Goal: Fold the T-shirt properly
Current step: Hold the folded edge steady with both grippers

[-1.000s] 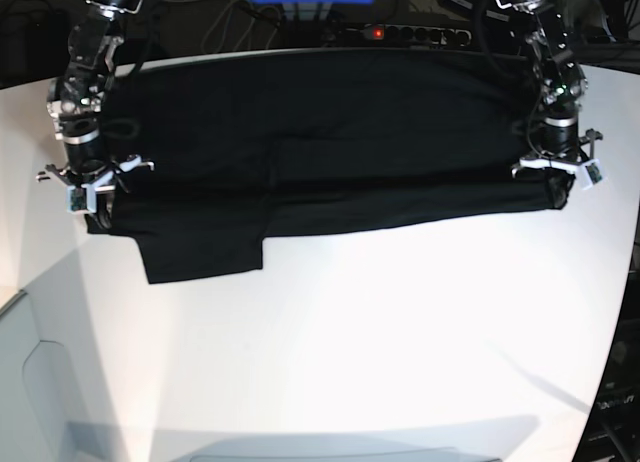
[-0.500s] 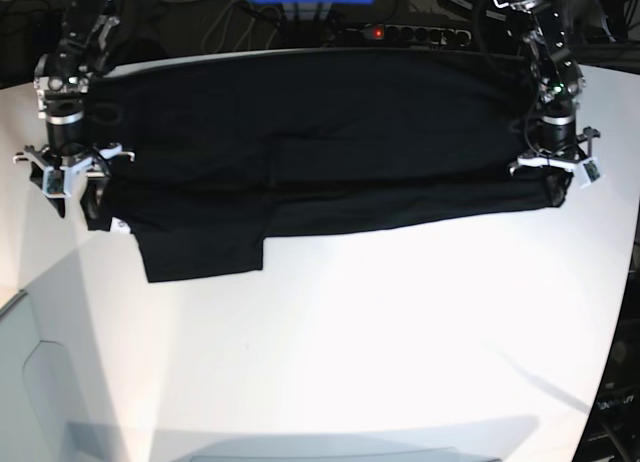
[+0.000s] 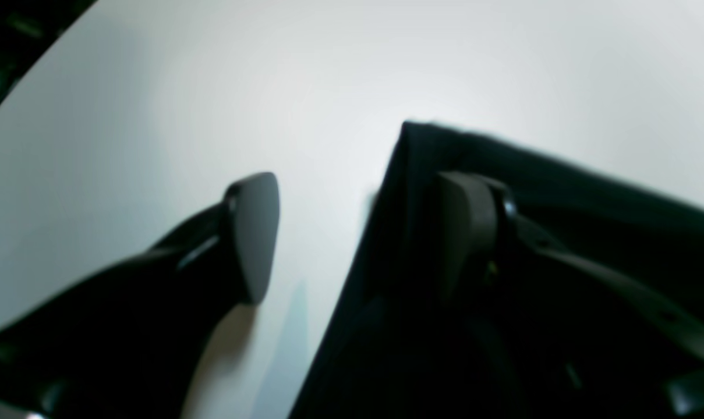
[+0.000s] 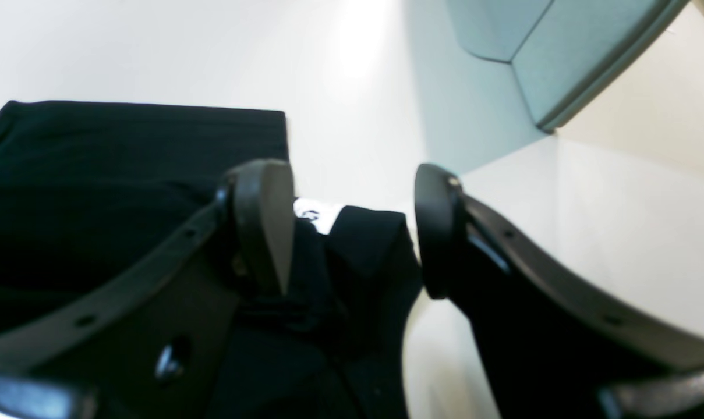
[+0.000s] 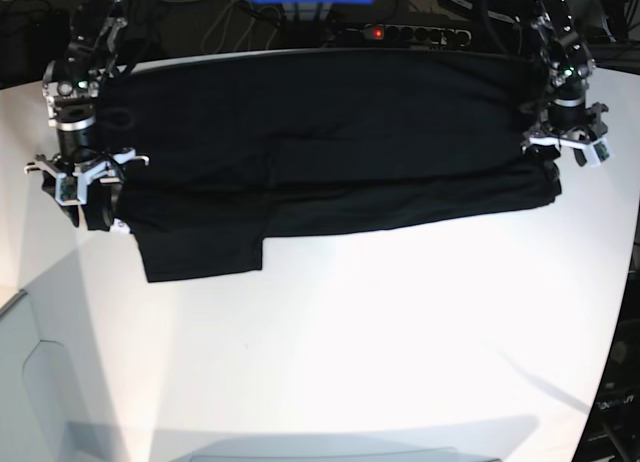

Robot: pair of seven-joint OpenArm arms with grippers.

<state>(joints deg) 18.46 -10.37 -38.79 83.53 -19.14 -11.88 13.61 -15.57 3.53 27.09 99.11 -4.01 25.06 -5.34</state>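
Both your grippers stand apart and empty, large black cloth T-shirt partly folded on white table, left gripper over its hem corner, right gripper over its tagged corner.

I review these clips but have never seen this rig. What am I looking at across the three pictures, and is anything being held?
Two robot arms work over a white table. One camera overlooks the whole scene; the other two ride on the wrists, looking past each tool. A black T-shirt lies partly folded, one sleeve sticking out toward the front. The left tool and the right tool hang at the shirt's opposite ends, both open. In the wrist views, each has one finger over the cloth and one over bare table. Nothing is held.
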